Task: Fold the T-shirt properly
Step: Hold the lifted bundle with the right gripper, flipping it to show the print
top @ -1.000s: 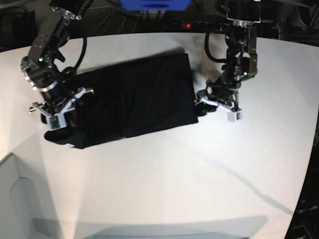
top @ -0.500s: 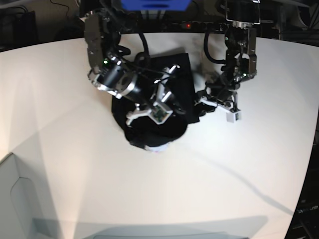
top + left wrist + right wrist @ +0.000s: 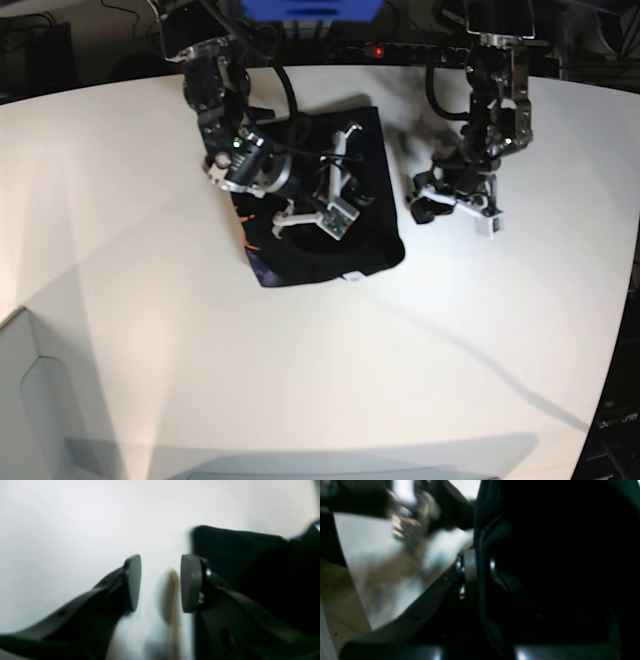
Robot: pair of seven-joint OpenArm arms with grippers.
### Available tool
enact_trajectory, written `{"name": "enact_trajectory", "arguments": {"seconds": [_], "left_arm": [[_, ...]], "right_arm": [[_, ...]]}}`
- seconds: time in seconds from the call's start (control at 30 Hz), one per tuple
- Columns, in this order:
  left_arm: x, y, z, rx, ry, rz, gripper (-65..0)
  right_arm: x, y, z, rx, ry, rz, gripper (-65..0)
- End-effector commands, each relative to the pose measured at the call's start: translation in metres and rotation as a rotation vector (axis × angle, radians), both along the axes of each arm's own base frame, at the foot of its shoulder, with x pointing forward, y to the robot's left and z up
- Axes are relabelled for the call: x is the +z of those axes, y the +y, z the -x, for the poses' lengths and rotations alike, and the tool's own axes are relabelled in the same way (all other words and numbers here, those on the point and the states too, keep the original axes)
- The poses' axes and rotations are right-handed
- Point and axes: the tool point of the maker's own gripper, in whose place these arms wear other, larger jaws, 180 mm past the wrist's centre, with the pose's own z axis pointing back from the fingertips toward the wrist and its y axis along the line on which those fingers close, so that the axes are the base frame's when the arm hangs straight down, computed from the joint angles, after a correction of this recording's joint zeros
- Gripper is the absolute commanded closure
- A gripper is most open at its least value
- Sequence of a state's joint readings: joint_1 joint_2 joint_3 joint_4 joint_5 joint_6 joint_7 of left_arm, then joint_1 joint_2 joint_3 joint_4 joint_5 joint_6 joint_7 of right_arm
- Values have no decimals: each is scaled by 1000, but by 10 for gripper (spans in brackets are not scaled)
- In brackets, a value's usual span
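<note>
White tabletop (image 3: 150, 330) fills most of the base view, with dark cabling and a blue box along the far edge. On it, toward the far middle, lies the T-shirt (image 3: 375, 245), a black cloth bundle doubled over on itself, with a strip of its purple-and-orange print showing at its near-left edge and a small white tag at the near hem. The right gripper (image 3: 318, 205) sits over the cloth with its jaws closed on a thick dark hem or seam of the fabric, as its wrist view shows. The left gripper (image 3: 160, 582) hangs just beside the shirt's right edge with its jaws parted and nothing between them but bare table. The garment looks light, limp and easily creased; it will likely sag and slide from whatever point holds it, so a single grip tends to bunch it. Pinching at corners or along a hem, one per arm, should keep the layers flat.
</note>
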State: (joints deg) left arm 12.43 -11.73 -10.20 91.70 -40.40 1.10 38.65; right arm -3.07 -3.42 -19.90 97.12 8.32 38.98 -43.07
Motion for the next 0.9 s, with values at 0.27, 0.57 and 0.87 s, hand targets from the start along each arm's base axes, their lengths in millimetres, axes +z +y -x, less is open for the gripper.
{"name": "enact_trajectory", "arguments": {"seconds": [0.27,0.57,0.87], "left_arm": [[55,44,1,100,-148,-59,-256],[55,74,17,168,-135,-95,-256],[55,99,30,231,-121,-125,-256]], "right_arm": [[7,25,28,162,-44,-5,-173],[66,15,33,125,-199,-83,-333],[64,-20,11,5,-207,-50,-336]]}}
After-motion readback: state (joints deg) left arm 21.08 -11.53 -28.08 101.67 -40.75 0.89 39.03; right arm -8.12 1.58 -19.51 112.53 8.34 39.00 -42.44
